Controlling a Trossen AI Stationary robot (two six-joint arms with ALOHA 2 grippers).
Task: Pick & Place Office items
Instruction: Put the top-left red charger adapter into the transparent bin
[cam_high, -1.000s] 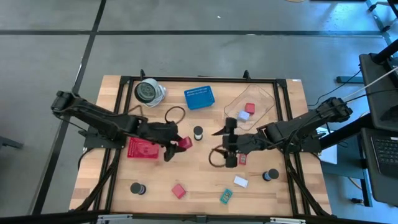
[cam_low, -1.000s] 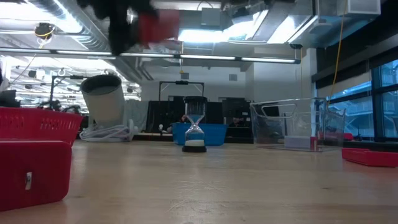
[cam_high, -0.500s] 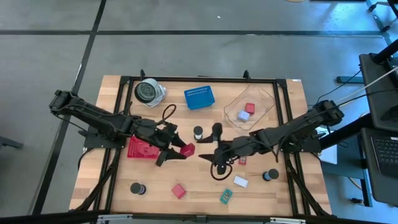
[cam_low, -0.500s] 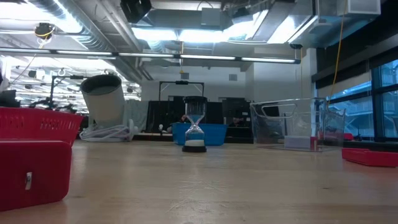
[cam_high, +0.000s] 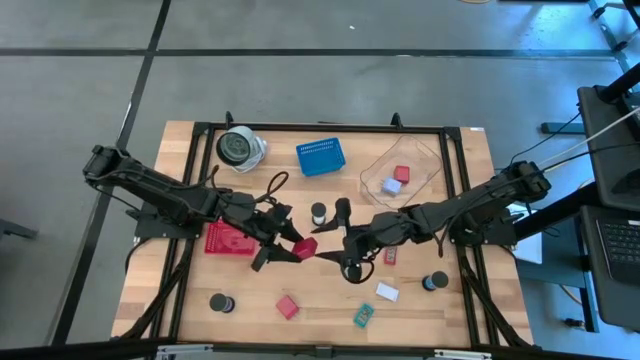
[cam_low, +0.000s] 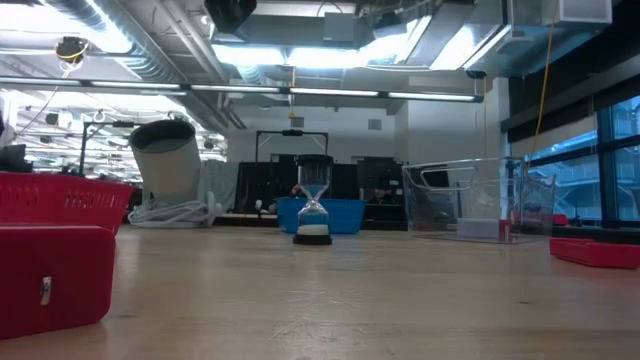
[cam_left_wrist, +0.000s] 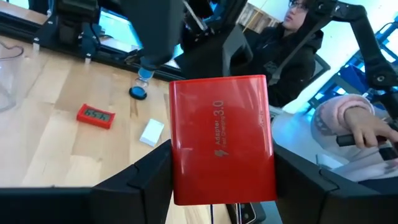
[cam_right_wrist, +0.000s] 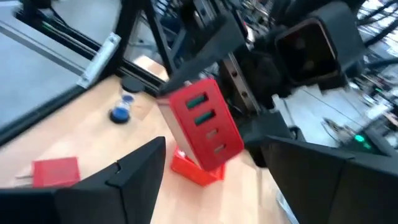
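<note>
A red cube (cam_high: 305, 247) with printing on one face hangs over the middle of the table, and my left gripper (cam_high: 293, 248) is shut on it. My right gripper (cam_high: 336, 247) faces it from the table's right, open. In the right wrist view the cube (cam_right_wrist: 205, 127) shows ahead of the right gripper's two fingers, apart from them. More office items lie on the wood: a black-capped hourglass (cam_high: 318, 212), a second hourglass (cam_high: 221, 302), another red cube (cam_high: 288, 306), a teal block (cam_high: 363, 316), a white block (cam_high: 387, 291) and a flat red block (cam_high: 389, 256). My left gripper pinches the red cube by two opposite sides (cam_left_wrist: 179, 168) between its two fingers. The fingers come nearly level from the table's left. The cube is lifted clear of the table, and its printed face (cam_left_wrist: 224, 124) is turned toward the wrist.
A red tray (cam_high: 228, 238) lies under the left arm. At the back stand a grey-and-white disc (cam_high: 240, 147), a blue basket (cam_high: 319, 156) and a clear tub (cam_high: 412, 158) holding a red and a white piece. A third hourglass (cam_high: 435, 281) stands near right. A person sits beyond the table.
My left gripper has risen, tipped up to nearly level and carried the red cube a little toward the table's right and near edge. My right gripper has gone toward the table's left, up to the cube, and tipped from a slant to nearly level.
</note>
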